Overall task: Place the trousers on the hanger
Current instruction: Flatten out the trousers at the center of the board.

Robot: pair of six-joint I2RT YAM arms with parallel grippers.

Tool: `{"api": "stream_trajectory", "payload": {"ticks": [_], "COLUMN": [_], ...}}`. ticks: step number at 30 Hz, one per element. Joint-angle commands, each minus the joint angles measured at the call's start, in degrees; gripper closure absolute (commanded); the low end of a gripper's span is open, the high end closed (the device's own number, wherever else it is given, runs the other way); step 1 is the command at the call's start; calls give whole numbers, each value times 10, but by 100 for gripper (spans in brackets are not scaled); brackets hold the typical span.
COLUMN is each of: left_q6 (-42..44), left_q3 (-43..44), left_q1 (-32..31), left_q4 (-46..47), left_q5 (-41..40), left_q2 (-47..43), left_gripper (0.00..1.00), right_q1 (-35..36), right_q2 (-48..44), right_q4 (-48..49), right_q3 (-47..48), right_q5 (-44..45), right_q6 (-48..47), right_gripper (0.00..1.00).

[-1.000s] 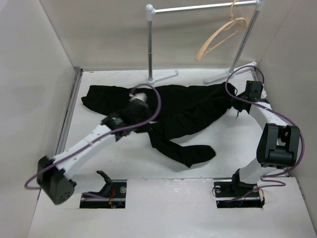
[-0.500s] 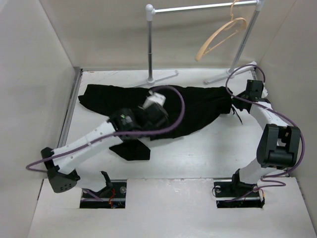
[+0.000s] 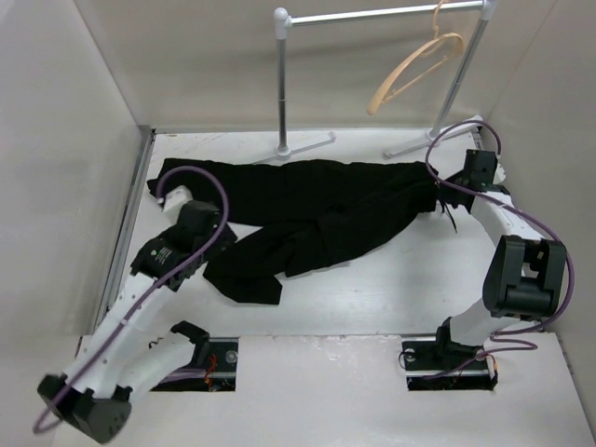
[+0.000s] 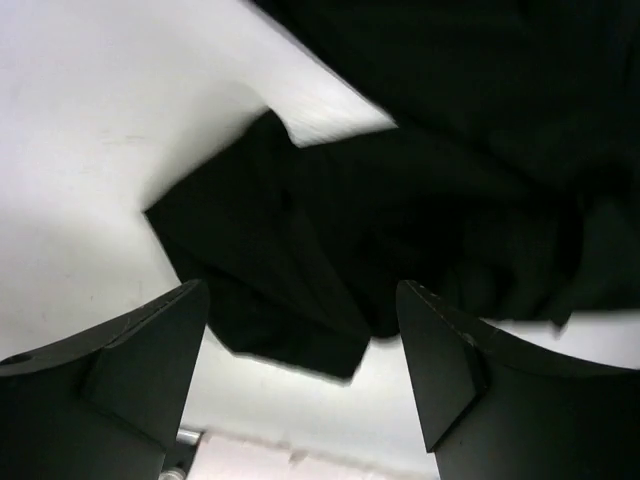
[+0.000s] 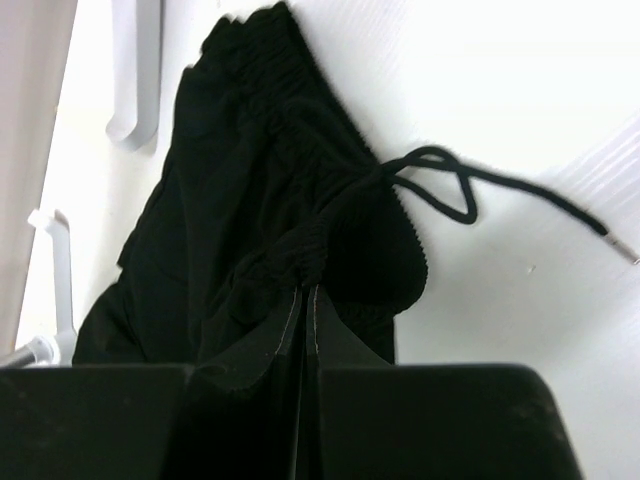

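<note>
Black trousers (image 3: 317,200) lie spread across the table, one leg end folded back at the near left (image 3: 244,275). My left gripper (image 3: 168,194) hovers open over the left part of the cloth. In the left wrist view its fingers (image 4: 303,290) stand wide apart above a dark leg end (image 4: 300,300), holding nothing. My right gripper (image 3: 445,194) is shut on the trousers' waistband (image 5: 330,240); its tips (image 5: 307,292) pinch the elastic, and the drawstring (image 5: 450,190) trails on the table. The tan hanger (image 3: 414,60) hangs from the white rail (image 3: 372,15) at the back right.
The rail stand's post (image 3: 282,84) and its feet (image 3: 307,144) stand just behind the trousers. White walls close in the table on the left, right and back. A metal strip (image 3: 135,196) runs along the table's left edge.
My left gripper dragged the trouser leg leftward, then opened and let it go, and the arm swung back to the left. The right gripper has kept its grip and place.
</note>
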Motion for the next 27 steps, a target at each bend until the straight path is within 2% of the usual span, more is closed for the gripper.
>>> {"api": "stream_trajectory", "payload": {"ticks": [1, 3, 6, 9, 12, 13, 14, 16, 18, 21, 24, 27], "left_q6": [-41, -49, -50, -49, -54, -57, -59, -60, -60, -50, -28, -7], "left_q3": [-99, -141, -201, -231, -246, -249, -252, -253, -248, -194, -71, 33], "left_q1": [145, 234, 314, 325, 310, 304, 297, 291, 296, 305, 297, 256], "left_q4": [105, 143, 226, 310, 359, 372, 379, 381, 365, 317, 243, 162], "left_q5": [97, 172, 234, 283, 291, 291, 291, 285, 272, 241, 171, 91], "left_q2": [-15, -17, -9, 40, 80, 93, 103, 112, 109, 72, 23, -6], "left_gripper": [26, 26, 23, 21, 21, 25, 33, 64, 89, 97, 97, 96], "right_q1": [18, 20, 21, 27, 35, 37, 37, 37, 33, 33, 37, 37], "right_q2": [-34, -41, -45, -45, -46, -46, -46, -47, -51, -52, -50, -45], "right_q4": [13, 13, 14, 16, 20, 22, 24, 25, 26, 26, 27, 27], "right_q3": [-6, -16, -24, -31, -39, -42, -45, -47, -47, -39, -37, -38], "right_q5": [9, 9, 4, -1, -3, -3, -3, -3, -3, -9, -11, -11], "right_q6": [-5, -6, -8, -10, -12, -12, -12, -12, -12, -12, -9, -6], "right_gripper": [93, 93, 93, 93, 93, 93, 93, 93, 93, 93, 93, 93]}}
